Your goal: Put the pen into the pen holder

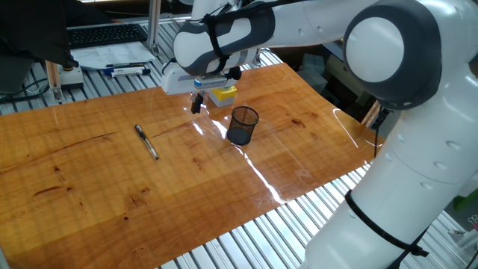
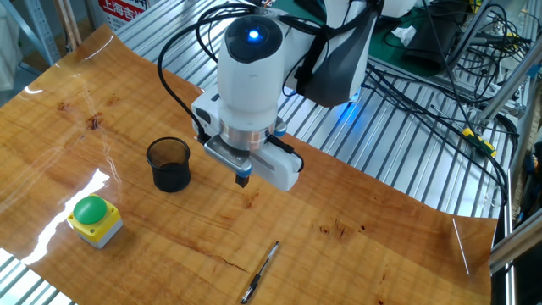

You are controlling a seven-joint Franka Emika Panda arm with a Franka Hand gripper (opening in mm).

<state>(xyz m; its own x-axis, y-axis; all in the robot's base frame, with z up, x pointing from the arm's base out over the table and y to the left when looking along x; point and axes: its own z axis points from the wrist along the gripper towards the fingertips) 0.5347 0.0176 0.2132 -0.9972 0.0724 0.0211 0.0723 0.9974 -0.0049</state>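
I see my white arm reaching out over the counter (image 1: 89, 172), wrist turned straight down. The pincer (image 2: 242, 179) hangs well above the wood, empty, its dark fingertips drawn close together with no gap I can make out.

Bright, even overhead light, sharp frames; white glare streak on glossy surface (image 1: 258, 175) just beside gripper (image 1: 197, 104).

My glossy wooden bench (image 1: 89, 172) on ribbed metal slats (image 2: 398, 152), keyboard (image 1: 104, 33) at eleven o'clock, cables (image 2: 440, 76) at two o'clock, overhead glare.
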